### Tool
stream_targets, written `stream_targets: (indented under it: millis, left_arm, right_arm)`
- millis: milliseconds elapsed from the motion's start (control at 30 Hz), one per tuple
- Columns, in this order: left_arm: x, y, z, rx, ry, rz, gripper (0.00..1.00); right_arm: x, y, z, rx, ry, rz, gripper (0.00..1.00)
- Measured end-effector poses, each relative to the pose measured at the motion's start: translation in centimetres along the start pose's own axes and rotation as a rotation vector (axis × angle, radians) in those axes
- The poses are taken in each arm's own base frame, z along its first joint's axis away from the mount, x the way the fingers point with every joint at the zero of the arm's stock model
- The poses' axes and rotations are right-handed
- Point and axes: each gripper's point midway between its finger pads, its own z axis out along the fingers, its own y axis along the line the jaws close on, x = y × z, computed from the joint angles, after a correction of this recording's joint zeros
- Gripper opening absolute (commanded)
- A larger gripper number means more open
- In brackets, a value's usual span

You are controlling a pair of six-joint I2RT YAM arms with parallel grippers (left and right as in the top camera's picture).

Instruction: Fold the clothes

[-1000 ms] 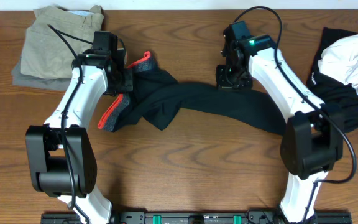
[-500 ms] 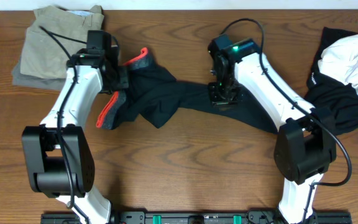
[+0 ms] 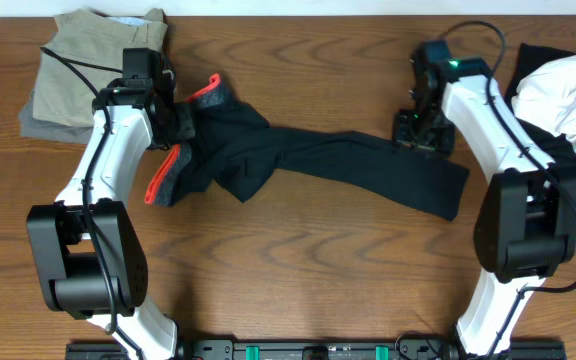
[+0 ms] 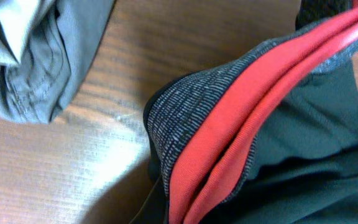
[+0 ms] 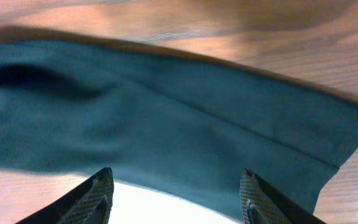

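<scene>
Black trousers [image 3: 348, 165] lie lengthwise across table [image 3: 298, 270]. Left gripper [image 3: 180, 125] closed, pinching red-orange waistband [image 4: 229, 124]. Right gripper [image 5: 176, 190] open over hem [image 5: 347, 143]. Fabric looks limp, light; best taken at hem corners.

free: table [image 3: 298, 270] front strip | obstacles: black trousers [image 3: 348, 165] across the middle, khaki pile [image 3: 78, 60] far-left, white heap [image 3: 568, 90] far-right

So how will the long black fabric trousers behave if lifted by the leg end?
Probably floppy: the long black fabric trousers lie creased and bunched near the red-orange waistband, so they would drape. Pushed, they would probably wrinkle on the wooden table rather than slide whole.
</scene>
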Motion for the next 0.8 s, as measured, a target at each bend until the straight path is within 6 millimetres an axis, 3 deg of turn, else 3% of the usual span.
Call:
stream_targets:
  millis: [167,367,633,800]
  left_arm:
    - [-1.8,0.0,-0.1,0.011,-0.072,-0.028,0.06]
    - [-3.8,1.7,-0.2,-0.005,-0.143,-0.098,0.06]
    - [-4.2,3.4,0.8,-0.025,-0.15,-0.149,0.06]
    - [-4.4,4.0,0.8,-0.029,-0.154,-0.162,0.06]
  right_arm:
    - [0.2,-2.5,2.6,-0.051,0.026,0.058,0.56]
    - [-1.7,-4.4,2.8,-0.086,-0.028,0.065,0.57]
    - [-2.9,-5.0,2.8,-0.09,-0.077,0.04,0.59]
    - [-2.6,-5.5,3.8,-0.087,-0.076,0.032,0.58]
